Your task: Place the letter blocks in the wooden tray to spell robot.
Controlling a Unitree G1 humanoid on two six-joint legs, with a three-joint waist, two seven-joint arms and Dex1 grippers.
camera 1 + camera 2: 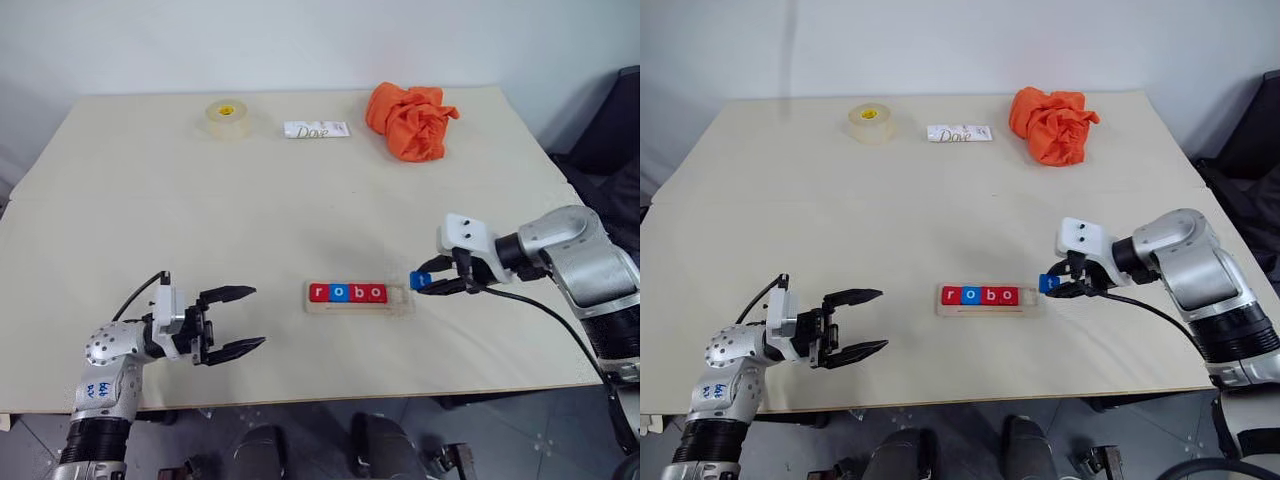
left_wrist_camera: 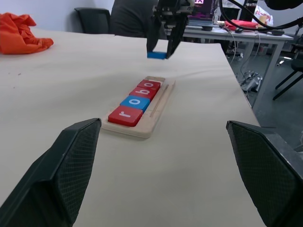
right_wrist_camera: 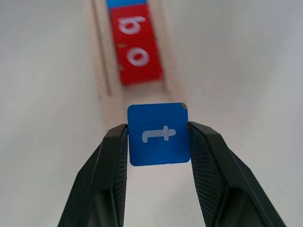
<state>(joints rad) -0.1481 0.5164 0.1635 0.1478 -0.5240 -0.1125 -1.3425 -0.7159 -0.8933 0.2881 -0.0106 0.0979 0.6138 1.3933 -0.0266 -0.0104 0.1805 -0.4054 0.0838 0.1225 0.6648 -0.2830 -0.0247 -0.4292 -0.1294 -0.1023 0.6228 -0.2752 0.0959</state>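
The wooden tray (image 1: 360,299) lies near the table's front middle with several letter blocks (image 1: 347,292) in it reading r, o, b, o: red, blue, red, red. Its right end slot is bare. My right gripper (image 1: 432,280) is shut on the blue t block (image 3: 158,134) and holds it well above the table, a little beyond the tray's right end. My left gripper (image 1: 240,320) stands open and empty at the front left, pointing toward the tray from some way off.
At the back of the table sit a roll of tape (image 1: 227,117), a white Dove packet (image 1: 316,129) and a crumpled orange cloth (image 1: 411,119). A black cable (image 1: 545,312) trails from my right wrist over the table.
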